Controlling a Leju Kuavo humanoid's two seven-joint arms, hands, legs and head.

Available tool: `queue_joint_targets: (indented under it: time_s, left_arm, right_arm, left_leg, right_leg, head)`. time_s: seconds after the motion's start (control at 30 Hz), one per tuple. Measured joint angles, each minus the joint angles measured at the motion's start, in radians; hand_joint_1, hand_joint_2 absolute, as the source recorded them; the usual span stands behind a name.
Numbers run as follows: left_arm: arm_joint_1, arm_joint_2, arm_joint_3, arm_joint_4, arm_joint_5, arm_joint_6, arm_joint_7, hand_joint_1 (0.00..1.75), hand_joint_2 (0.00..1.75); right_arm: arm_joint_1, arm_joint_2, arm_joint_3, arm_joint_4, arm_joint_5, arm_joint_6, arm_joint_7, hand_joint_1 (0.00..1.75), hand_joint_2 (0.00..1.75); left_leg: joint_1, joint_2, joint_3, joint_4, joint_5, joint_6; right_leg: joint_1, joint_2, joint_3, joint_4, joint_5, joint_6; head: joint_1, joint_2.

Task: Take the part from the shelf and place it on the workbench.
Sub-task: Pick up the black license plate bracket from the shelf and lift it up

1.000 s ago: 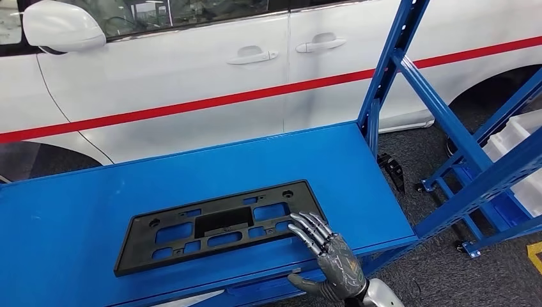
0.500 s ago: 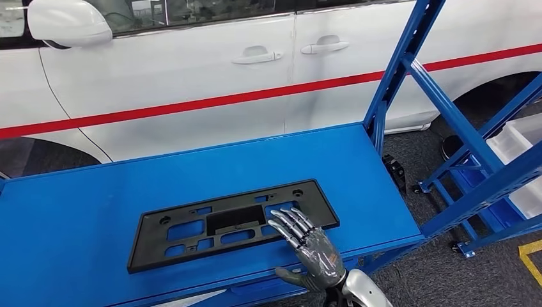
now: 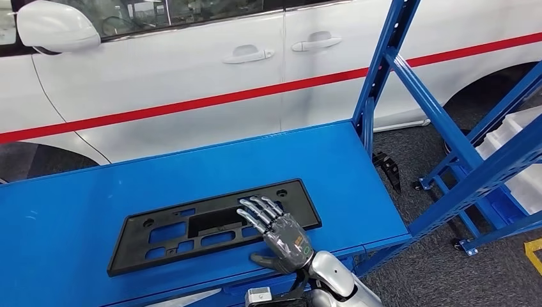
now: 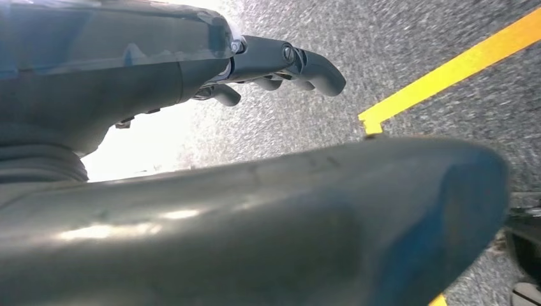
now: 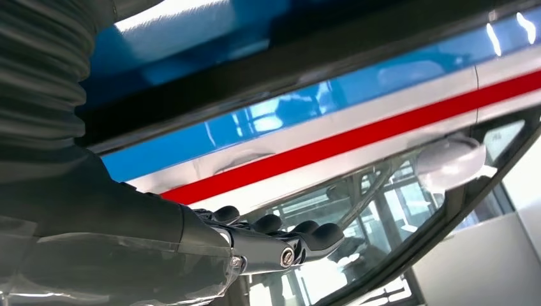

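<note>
Part [image 3: 214, 225], a flat black plastic frame with cut-outs, lies on the blue workbench [image 3: 83, 192] in the lower middle of the head view. The right hand [image 3: 281, 235] sits over its right end with fingers stretched out and spread, gripping nothing; whether the fingertips touch the frame cannot be told. A white car [image 3: 192, 77] with a red stripe fills the upper frame behind the bench, and blue shelf [image 3: 441, 121] uprights cross the right side.

In the left wrist view, the left hand [image 4: 274, 64] hangs above grey floor [image 4: 415, 57] beside a yellow line [image 4: 446, 70], fingers loosely extended, holding nothing.

In the right wrist view, the right hand's fingers [image 5: 287, 239] reach out straight along the part's dark edge [image 5: 255, 76], the car's red stripe beyond.
</note>
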State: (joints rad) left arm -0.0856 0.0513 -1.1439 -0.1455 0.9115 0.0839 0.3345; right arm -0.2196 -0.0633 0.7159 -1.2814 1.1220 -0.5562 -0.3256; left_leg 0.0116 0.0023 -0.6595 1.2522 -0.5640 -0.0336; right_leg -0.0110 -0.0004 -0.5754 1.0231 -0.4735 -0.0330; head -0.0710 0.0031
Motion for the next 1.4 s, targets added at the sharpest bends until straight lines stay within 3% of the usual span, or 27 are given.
queue_joint_targets:
  time_s: [0.07,0.13,0.27,0.33,0.4,0.43,0.47,0.53,0.57,0.6,0.67,0.7,0.73,0.8,0.9,0.93,0.97,1.0,1.07,1.13,1.23,1.3,1.33,1.4]
  left_arm:
    - [-0.001,0.001,-0.002,0.0,0.002,0.0,0.0,0.0,0.0]
    - [-0.004,0.002,-0.007,0.001,0.003,0.002,-0.001,0.0,0.0]
    - [-0.006,0.002,-0.018,0.001,0.007,0.006,-0.002,0.0,0.0]
    - [-0.007,0.002,-0.022,0.001,0.011,0.008,-0.002,0.0,0.0]
    - [-0.007,0.002,-0.026,0.001,0.012,0.01,-0.003,0.0,0.0]
    - [-0.006,0.002,-0.028,0.001,0.013,0.01,-0.003,0.0,0.0]
    - [-0.006,0.002,-0.03,0.001,0.013,0.011,-0.003,0.0,0.0]
    - [-0.006,0.002,-0.033,0.001,0.013,0.01,-0.003,0.0,0.0]
    - [-0.006,0.002,-0.035,0.001,0.013,0.01,-0.003,0.0,0.0]
    - [-0.007,0.002,-0.036,0.001,0.013,0.01,-0.003,0.0,0.0]
    - [-0.007,0.002,-0.04,0.001,0.015,0.01,-0.003,0.0,0.0]
    - [-0.007,0.002,-0.042,0.001,0.016,0.01,-0.004,0.0,0.0]
    - [-0.008,0.002,-0.044,0.001,0.018,0.01,-0.005,0.0,0.0]
    - [-0.009,0.003,-0.049,0.001,0.02,0.01,-0.009,0.0,0.0]
    - [-0.008,0.003,-0.059,0.001,0.023,0.011,-0.014,0.0,0.0]
    - [-0.008,0.003,-0.062,0.001,0.024,0.011,-0.016,0.0,0.0]
    - [-0.007,0.003,-0.064,0.001,0.025,0.012,-0.017,0.0,0.0]
    - [-0.007,0.004,-0.066,0.001,0.027,0.013,-0.019,0.0,0.0]
    - [-0.008,0.005,-0.067,0.001,0.031,0.014,-0.021,0.0,0.0]
    - [-0.01,0.006,-0.068,0.001,0.035,0.014,-0.023,0.0,0.0]
    - [-0.01,0.006,-0.07,0.001,0.042,0.015,-0.027,0.0,0.0]
    - [-0.009,0.006,-0.072,0.001,0.048,0.015,-0.031,0.0,0.0]
    - [-0.01,0.006,-0.073,0.001,0.051,0.015,-0.033,0.0,0.0]
    - [-0.011,0.006,-0.073,0.001,0.057,0.017,-0.036,0.0,0.0]
  right_arm:
    - [-0.014,0.015,0.013,0.02,0.019,-0.005,0.012,0.0,1.75]
    - [-0.029,0.027,0.026,0.036,0.07,-0.021,0.043,0.0,1.75]
    - [-0.062,0.042,0.058,0.064,0.272,-0.057,0.148,0.0,1.75]
    - [-0.077,0.045,0.072,0.074,0.325,-0.061,0.177,0.0,1.75]
    - [-0.084,0.047,0.08,0.086,0.336,-0.062,0.185,0.0,1.75]
    - [-0.085,0.047,0.083,0.092,0.338,-0.062,0.187,0.0,1.75]
    - [-0.086,0.047,0.085,0.097,0.34,-0.062,0.187,0.0,1.75]
    - [-0.09,0.047,0.088,0.103,0.342,-0.062,0.188,0.03,1.75]
    - [-0.095,0.047,0.089,0.106,0.346,-0.063,0.191,0.2,1.75]
    - [-0.1,0.048,0.092,0.108,0.359,-0.064,0.203,0.5,1.75]
    - [-0.12,0.047,0.111,0.114,0.401,-0.069,0.271,1.16,1.75]
    - [-0.138,0.045,0.132,0.118,0.422,-0.071,0.329,1.38,1.75]
    - [-0.163,0.041,0.161,0.122,0.434,-0.072,0.39,1.46,1.75]
    - [-0.22,0.035,0.229,0.132,0.443,-0.07,0.488,1.51,1.75]
    - [-0.286,0.032,0.316,0.152,0.447,-0.061,0.525,1.49,1.75]
    - [-0.3,0.032,0.338,0.161,0.448,-0.056,0.524,1.52,1.75]
    - [-0.312,0.032,0.358,0.171,0.448,-0.05,0.52,1.54,1.75]
    - [-0.321,0.033,0.374,0.179,0.449,-0.043,0.513,1.56,1.75]
    - [-0.338,0.04,0.392,0.189,0.449,-0.031,0.495,1.6,1.75]
    - [-0.352,0.049,0.397,0.196,0.449,-0.021,0.474,1.64,1.75]
    - [-0.369,0.063,0.399,0.205,0.449,-0.008,0.436,1.68,1.75]
    - [-0.38,0.073,0.396,0.21,0.446,-0.002,0.408,1.67,1.75]
    - [-0.384,0.078,0.392,0.213,0.442,-0.001,0.396,1.66,1.75]
    - [-0.387,0.086,0.385,0.223,0.433,-0.002,0.374,1.66,1.75]
  left_leg:
    - [-0.002,0.0,0.064,-0.145,0.072,0.009]
    - [-0.007,-0.001,0.099,-0.23,0.098,0.018]
    - [-0.004,-0.002,0.103,-0.25,0.105,0.037]
    - [0.0,-0.001,0.104,-0.256,0.11,0.048]
    - [-0.001,-0.001,0.103,-0.256,0.111,0.052]
    - [-0.001,-0.001,0.102,-0.256,0.111,0.052]
    - [-0.001,-0.002,0.102,-0.255,0.11,0.052]
    - [-0.001,-0.003,0.104,-0.252,0.108,0.049]
    - [-0.002,-0.004,0.104,-0.25,0.106,0.046]
    - [-0.004,-0.004,0.102,-0.246,0.104,0.041]
    - [-0.007,-0.004,0.097,-0.242,0.102,0.031]
    - [-0.007,-0.003,0.096,-0.242,0.103,0.025]
    - [-0.006,-0.002,0.094,-0.242,0.101,0.018]
    - [-0.003,-0.001,0.081,-0.209,0.077,0.007]
    - [0.001,-0.001,0.0,-0.029,-0.012,-0.004]
    - [0.001,-0.001,-0.025,0.024,-0.028,-0.007]
    - [0.001,-0.001,-0.035,0.043,-0.024,-0.007]
    - [0.001,-0.001,-0.027,0.023,-0.002,-0.007]
    - [0.001,-0.001,0.034,-0.109,0.067,0.0]
    - [-0.003,-0.002,0.085,-0.22,0.103,0.01]
    - [-0.007,-0.005,0.095,-0.245,0.107,0.024]
    - [-0.002,-0.003,0.098,-0.254,0.114,0.036]
    - [0.001,-0.002,0.1,-0.258,0.116,0.042]
    - [0.0,-0.001,0.099,-0.258,0.117,0.048]
  right_leg:
    - [0.002,0.002,0.002,0.001,-0.001,0.002]
    - [0.005,0.003,-0.001,0.002,-0.001,0.01]
    - [0.005,0.002,-0.007,0.014,-0.01,0.031]
    - [0.004,0.002,-0.043,0.096,-0.06,0.04]
    - [0.002,0.002,-0.106,0.229,-0.12,0.046]
    - [0.0,0.002,-0.128,0.273,-0.13,0.047]
    - [-0.001,0.001,-0.132,0.28,-0.12,0.048]
    - [-0.004,0.001,-0.085,0.18,-0.054,0.047]
    - [-0.004,0.001,-0.051,0.11,-0.025,0.043]
    - [-0.002,0.001,-0.025,0.053,-0.006,0.039]
    - [0.002,0.003,-0.01,0.01,0.0,0.029]
    - [0.003,0.004,-0.013,0.008,0.002,0.024]
    - [0.002,0.005,-0.013,0.005,0.004,0.018]
    - [-0.001,0.006,-0.012,-0.001,0.01,0.006]
    - [0.0,0.003,-0.013,-0.003,0.011,-0.003]
    - [0.001,0.003,-0.013,-0.003,0.011,-0.004]
    - [0.001,0.002,-0.013,-0.002,0.011,-0.004]
    - [0.002,0.003,-0.012,-0.002,0.011,-0.004]
    - [0.002,0.003,-0.009,-0.001,0.009,-0.002]
    - [0.005,0.005,-0.008,0.001,0.007,0.005]
    - [0.007,0.005,-0.01,-0.002,0.01,0.02]
    - [0.007,0.004,-0.018,0.018,-0.007,0.03]
    - [0.007,0.004,-0.034,0.055,-0.031,0.034]
    - [0.004,0.003,-0.094,0.183,-0.092,0.039]
  head:
    - [0.0,0.0]
    - [0.0,0.0]
    - [0.0,0.0]
    - [0.0,0.0]
    - [0.0,0.0]
    - [0.0,0.0]
    - [0.0,0.0]
    - [0.0,0.0]
    - [0.0,0.0]
    - [0.0,0.0]
    - [0.0,0.0]
    - [0.0,0.0]
    - [0.0,0.0]
    - [0.0,0.0]
    - [0.0,0.0]
    - [0.0,0.0]
    - [0.0,0.0]
    - [0.0,0.0]
    - [0.0,0.0]
    - [0.0,0.0]
    - [0.0,0.0]
    - [0.0,0.0]
    - [0.0,0.0]
    - [0.0,0.0]
